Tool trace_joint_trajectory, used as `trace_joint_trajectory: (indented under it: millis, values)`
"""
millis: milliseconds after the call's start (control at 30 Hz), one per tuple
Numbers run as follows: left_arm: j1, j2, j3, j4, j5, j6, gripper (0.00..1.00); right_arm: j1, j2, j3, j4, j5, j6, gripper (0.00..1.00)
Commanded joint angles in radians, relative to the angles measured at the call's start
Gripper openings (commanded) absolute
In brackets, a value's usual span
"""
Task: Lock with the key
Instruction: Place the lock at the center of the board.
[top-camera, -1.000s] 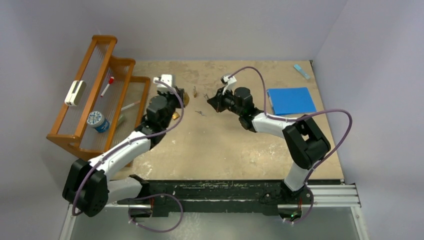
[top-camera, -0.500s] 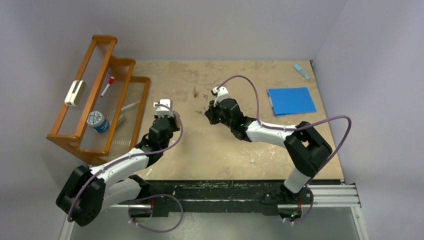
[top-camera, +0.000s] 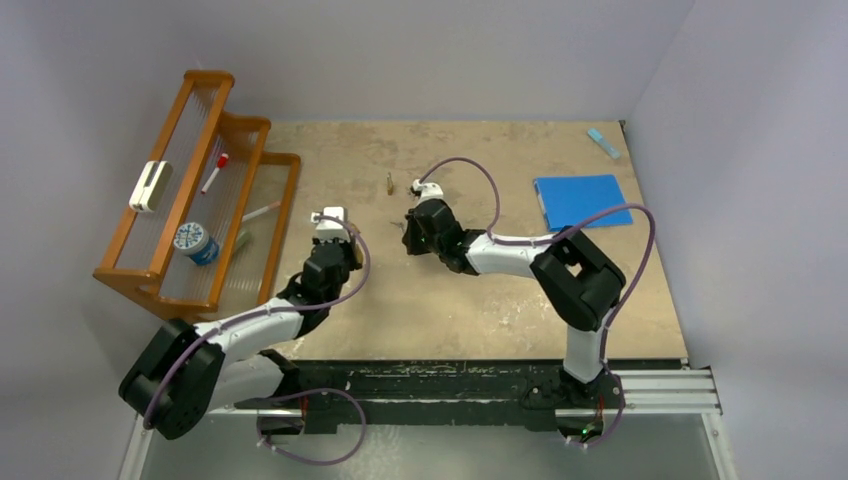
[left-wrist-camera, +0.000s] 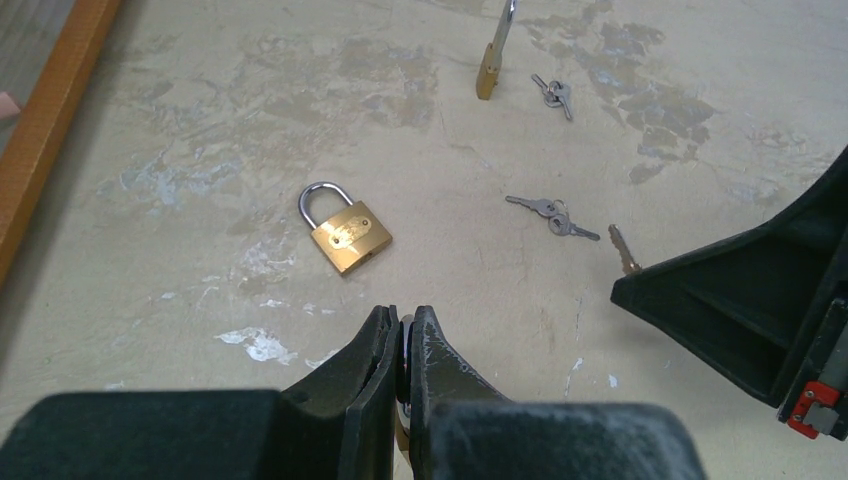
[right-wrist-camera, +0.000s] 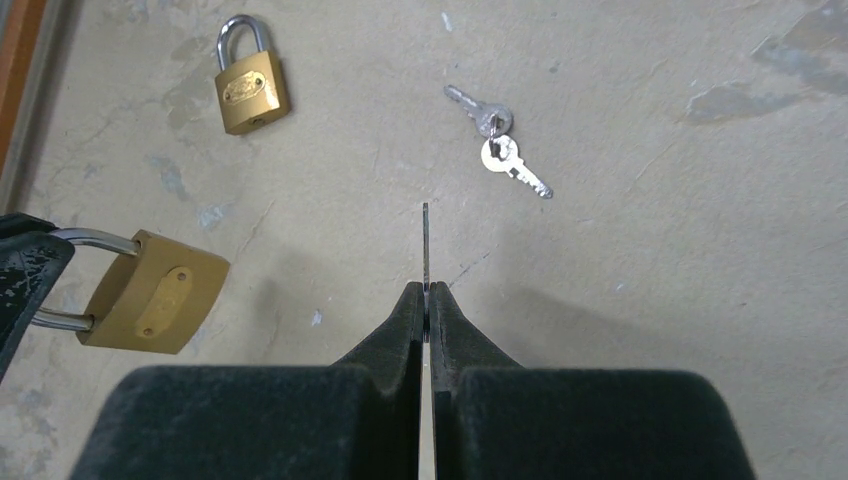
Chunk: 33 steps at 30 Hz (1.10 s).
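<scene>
Top external view showed a scuffed tan table (top-camera: 450, 300) between lilac walls (top-camera: 450, 60). My right gripper (right-wrist-camera: 426, 292) clamped a key (right-wrist-camera: 425, 240); my left gripper (left-wrist-camera: 402, 320) clamped a padlock (right-wrist-camera: 155, 293) by its shackle.

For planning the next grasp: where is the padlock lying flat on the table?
In the left wrist view the flat padlock lies left of centre, between the wooden rack edge and a ringed pair of keys to its right.

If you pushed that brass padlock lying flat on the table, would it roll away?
Probably not: the padlock lies on a broad flat face, so it should slide. Its metal body suggests weight for its size, and the shiny shackle may be slippery.
</scene>
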Motion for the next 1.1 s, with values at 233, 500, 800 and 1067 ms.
trace_joint_trajectory:
  millis: [233, 500, 800, 1067]
  values:
    - [-0.013, 0.135, -0.05, 0.39, 0.035, 0.009, 0.0, 0.022, 0.093, 0.057, -0.008, -0.158, 0.17, 0.0]
    - [-0.038, 0.198, -0.044, 0.431, 0.042, 0.054, 0.0, 0.029, 0.109, 0.063, -0.005, -0.209, 0.192, 0.25]
    - [-0.066, 0.239, -0.029, 0.433, 0.011, 0.091, 0.17, 0.029, 0.067, 0.028, -0.026, -0.175, 0.198, 0.64]
    - [-0.067, 0.231, -0.02, 0.41, -0.003, 0.069, 0.39, 0.027, -0.015, -0.052, -0.045, -0.098, 0.197, 0.81]
